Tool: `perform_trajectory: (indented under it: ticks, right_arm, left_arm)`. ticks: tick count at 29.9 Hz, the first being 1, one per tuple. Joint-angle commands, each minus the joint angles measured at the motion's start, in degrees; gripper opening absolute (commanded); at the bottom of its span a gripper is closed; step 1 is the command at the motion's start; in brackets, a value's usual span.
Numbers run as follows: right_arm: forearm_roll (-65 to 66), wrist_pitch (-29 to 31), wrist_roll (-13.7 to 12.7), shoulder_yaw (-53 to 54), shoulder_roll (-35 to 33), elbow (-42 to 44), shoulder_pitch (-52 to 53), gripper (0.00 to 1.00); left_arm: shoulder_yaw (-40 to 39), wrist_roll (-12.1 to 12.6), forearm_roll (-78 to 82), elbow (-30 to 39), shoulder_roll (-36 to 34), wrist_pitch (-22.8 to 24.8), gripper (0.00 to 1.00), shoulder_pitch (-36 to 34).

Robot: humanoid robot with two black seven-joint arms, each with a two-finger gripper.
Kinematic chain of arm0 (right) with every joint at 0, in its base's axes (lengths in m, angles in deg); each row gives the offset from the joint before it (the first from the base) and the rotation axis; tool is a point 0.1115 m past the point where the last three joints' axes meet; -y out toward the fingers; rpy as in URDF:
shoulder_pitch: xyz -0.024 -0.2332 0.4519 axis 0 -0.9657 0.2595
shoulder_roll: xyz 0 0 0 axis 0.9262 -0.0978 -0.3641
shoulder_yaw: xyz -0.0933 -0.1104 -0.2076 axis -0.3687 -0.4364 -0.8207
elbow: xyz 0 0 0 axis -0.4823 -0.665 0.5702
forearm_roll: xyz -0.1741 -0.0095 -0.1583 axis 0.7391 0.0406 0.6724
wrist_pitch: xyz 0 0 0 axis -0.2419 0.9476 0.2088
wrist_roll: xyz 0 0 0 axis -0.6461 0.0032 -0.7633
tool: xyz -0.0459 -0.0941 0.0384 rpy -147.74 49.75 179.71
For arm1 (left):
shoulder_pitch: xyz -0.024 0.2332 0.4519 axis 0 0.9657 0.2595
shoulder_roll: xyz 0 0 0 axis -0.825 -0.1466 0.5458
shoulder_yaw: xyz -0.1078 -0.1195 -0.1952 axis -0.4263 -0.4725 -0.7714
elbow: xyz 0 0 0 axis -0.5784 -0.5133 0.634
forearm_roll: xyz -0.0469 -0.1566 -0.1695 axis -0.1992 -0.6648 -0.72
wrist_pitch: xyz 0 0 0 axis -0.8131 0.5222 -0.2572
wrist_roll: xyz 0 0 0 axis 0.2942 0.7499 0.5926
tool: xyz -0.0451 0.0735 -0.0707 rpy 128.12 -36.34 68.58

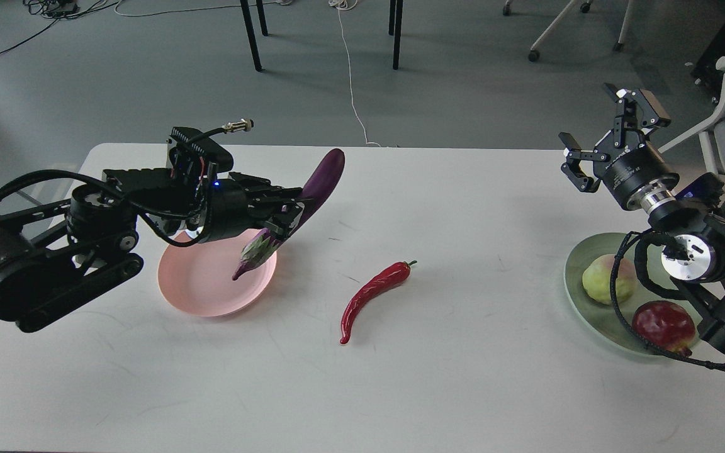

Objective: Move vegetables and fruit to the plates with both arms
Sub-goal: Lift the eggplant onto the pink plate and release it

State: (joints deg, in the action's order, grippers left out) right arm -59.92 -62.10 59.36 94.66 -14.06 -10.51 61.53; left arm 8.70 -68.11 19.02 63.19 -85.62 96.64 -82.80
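My left gripper (288,212) is shut on the purple eggplant (320,184) and holds it tilted in the air, calyx end down over the right part of the pale pink plate (202,286). The red chili pepper (372,291) lies on the table right of that plate. The pale green plate (579,283) at the right edge holds the yellow-green fruit (603,277) and the dark red fruit (661,324). My right gripper (601,135) is open and empty, raised above the table behind the green plate.
The white table (463,377) carries only these things. Beyond its far edge are black table legs (250,34), a white cable (351,82) on the floor and a white chair (724,94) at the right.
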Motion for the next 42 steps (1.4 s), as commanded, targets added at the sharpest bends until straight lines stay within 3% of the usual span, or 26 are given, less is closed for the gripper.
perform_trajectory:
  ticks: [1, 8, 20, 24, 29, 33, 38, 42]
  right_arm:
    - [0.0, 0.0, 0.0, 0.5, 0.1, 0.0, 0.0, 0.98]
    - [0.0, 0.0, 0.0, 0.6, -0.1, 0.0, 0.0, 0.98]
    - [0.0, -0.1, -0.1, 0.5, 0.0, 0.0, 0.1, 0.98]
    - [0.0, -0.2, -0.1, 0.5, 0.0, 0.0, 0.1, 0.98]
    - [0.0, -0.2, -0.1, 0.5, 0.0, 0.0, 0.1, 0.98]
    - [0.0, -0.2, -0.1, 0.6, 0.0, 0.0, 0.1, 0.98]
    - [0.0, 0.0, -0.1, 1.8, -0.4, 0.0, -0.3, 0.98]
    - [0.0, 0.0, -0.1, 1.9, -0.5, -0.1, -0.5, 0.98]
  left_arm:
    - [2.6, -0.2, 0.4, 0.7, -4.7, -1.6, 0.22, 2.0]
    - [2.8, -0.2, 0.2, -6.4, -4.2, -3.3, 0.23, 6.0]
    - [3.1, 0.2, 0.4, -12.9, 0.5, -4.1, 0.29, 5.8]
    - [3.1, 0.2, 0.5, -12.9, 0.6, -4.1, 0.53, 5.8]
    - [2.8, -0.1, 0.1, -12.9, 0.5, -4.1, 0.7, 5.2]
    - [1.9, -0.4, -0.3, -11.7, -0.2, -4.1, 0.8, 3.7]
    - [1.1, -0.2, -1.7, -1.8, -6.7, -4.0, 0.8, 3.7]
    - [0.9, 0.1, -1.7, 2.9, -6.7, -3.9, 0.8, 2.5]
